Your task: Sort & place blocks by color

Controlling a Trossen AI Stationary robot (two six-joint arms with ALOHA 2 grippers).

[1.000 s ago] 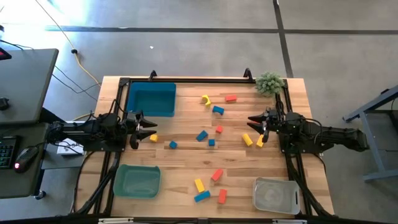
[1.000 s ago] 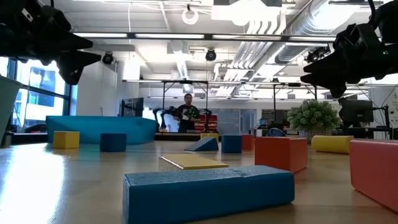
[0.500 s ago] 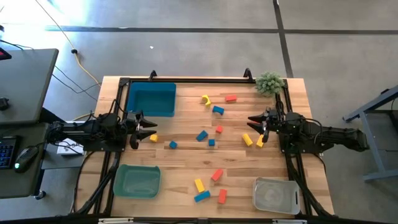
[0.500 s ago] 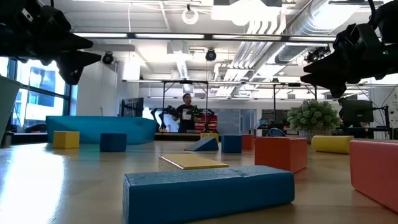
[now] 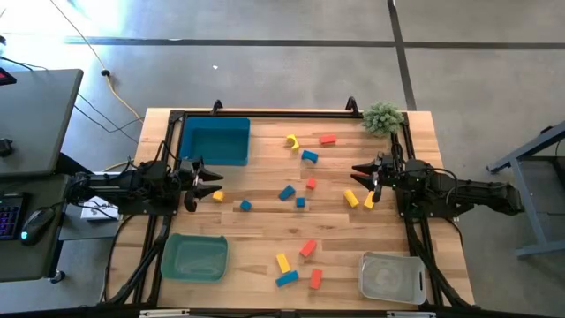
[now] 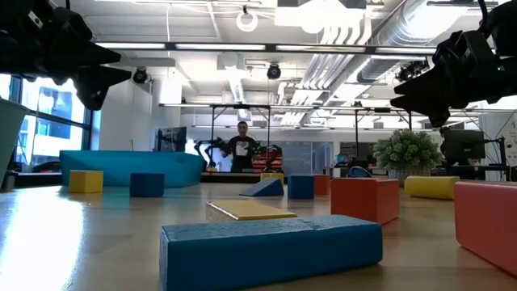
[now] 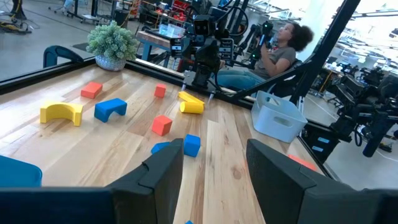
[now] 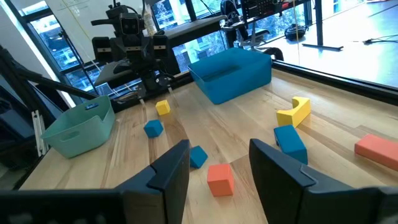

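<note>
Several small blocks lie flat on the wooden table: a yellow curved piece (image 5: 292, 141), a red bar (image 5: 327, 140), blue pieces (image 5: 309, 156) (image 5: 287, 193) (image 5: 245, 205), a yellow cube (image 5: 218, 195), two yellow bars (image 5: 351, 199), and red, yellow and blue bars near the front (image 5: 307, 248) (image 5: 286, 279). My left gripper (image 5: 212, 184) (image 7: 214, 168) is open and empty at the left side, just beside the yellow cube. My right gripper (image 5: 357, 175) (image 8: 221, 152) is open and empty at the right side, above the two yellow bars.
A blue bin (image 5: 214, 141) stands at the far left, a green bin (image 5: 194, 256) at the near left, a clear bin (image 5: 391, 276) at the near right. A small plant (image 5: 382, 117) stands at the far right corner. A person sits beyond the table (image 7: 283, 53).
</note>
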